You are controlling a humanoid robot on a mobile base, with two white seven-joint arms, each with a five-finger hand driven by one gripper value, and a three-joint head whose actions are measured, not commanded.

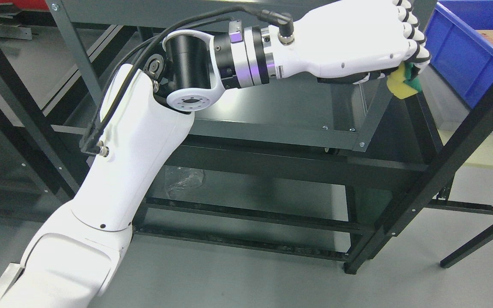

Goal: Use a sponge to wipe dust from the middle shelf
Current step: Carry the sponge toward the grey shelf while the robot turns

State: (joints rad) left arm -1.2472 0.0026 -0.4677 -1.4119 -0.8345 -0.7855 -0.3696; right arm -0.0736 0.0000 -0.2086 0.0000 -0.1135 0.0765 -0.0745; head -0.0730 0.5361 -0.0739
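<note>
The left hand (370,38) is clamped on the yellow-green sponge (405,83) at the middle shelf's (272,111) far right corner. Best to press it flat and sweep left in overlapping strokes, I'd judge.

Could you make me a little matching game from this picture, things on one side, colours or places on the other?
Things:
1. sponge
2. bin
3. left hand
4. plastic wrap

Descriptions:
A. blue, at the upper right
B. crumpled and clear, on a lower shelf
C. yellow and green, held in the fingers
D. white, stretched over the middle shelf

Pairs: 1-C, 2-A, 3-D, 4-B
</note>
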